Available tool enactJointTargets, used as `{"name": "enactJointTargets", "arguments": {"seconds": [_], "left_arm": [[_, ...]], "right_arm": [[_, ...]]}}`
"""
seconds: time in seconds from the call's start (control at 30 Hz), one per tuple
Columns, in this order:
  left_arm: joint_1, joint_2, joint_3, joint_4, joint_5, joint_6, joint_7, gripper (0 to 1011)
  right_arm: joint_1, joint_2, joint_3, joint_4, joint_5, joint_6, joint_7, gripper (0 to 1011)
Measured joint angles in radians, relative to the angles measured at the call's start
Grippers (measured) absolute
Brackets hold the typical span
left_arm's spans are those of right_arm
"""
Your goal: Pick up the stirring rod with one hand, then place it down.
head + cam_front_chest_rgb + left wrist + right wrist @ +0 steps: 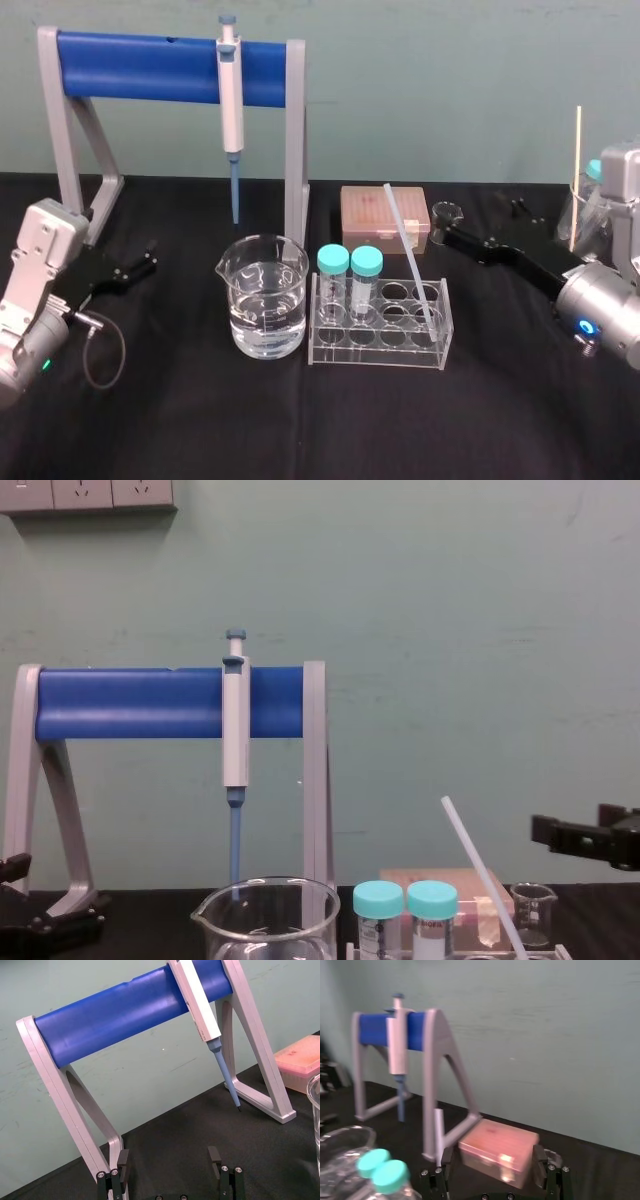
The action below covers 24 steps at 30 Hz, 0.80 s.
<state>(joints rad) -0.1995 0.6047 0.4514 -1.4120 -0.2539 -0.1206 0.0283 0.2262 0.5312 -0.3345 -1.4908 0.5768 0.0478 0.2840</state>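
Nearest, the clear rack [375,352] props the stirring rod [410,255] at a slant in a right-hand hole. Its top leans back clear of the capped tubes [333,262], probably so it is easy to grasp. Just behind, by the pink box [385,215], the right gripper [447,236] hovers with jaws spread and empty. The left gripper [148,258] sits well apart, jaws spread too. Farthest back, the pipette [231,110] hangs on its stand [140,68].

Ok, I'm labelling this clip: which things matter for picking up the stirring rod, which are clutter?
Job: stirring rod, leaning in the rack; right claw, open; left claw, open, parked.
Clutter: pipette, stand, water beaker, capped tubes, pink box, small beaker.
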Motion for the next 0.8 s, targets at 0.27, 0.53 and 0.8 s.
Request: {"name": "enactJointTargets", "arguments": {"seconds": [0.27, 0.53, 0.8], "left_arm": [[0.0, 0.0, 0.0, 0.0, 0.0, 0.0, 0.0, 1000], [0.0, 0.0, 0.0, 0.0, 0.0, 0.0, 0.0, 1000], [0.0, 0.0, 0.0, 0.0, 0.0, 0.0, 0.0, 1000]], "right_arm": [[0.031, -0.025, -0.022, -0.006, 0.0, 0.035, 0.079, 1003], [0.067, -0.055, -0.042, 0.027, -0.028, 0.055, 0.109, 1003], [0.104, -0.087, -0.058, 0.077, -0.061, 0.058, 0.123, 1003]]}}
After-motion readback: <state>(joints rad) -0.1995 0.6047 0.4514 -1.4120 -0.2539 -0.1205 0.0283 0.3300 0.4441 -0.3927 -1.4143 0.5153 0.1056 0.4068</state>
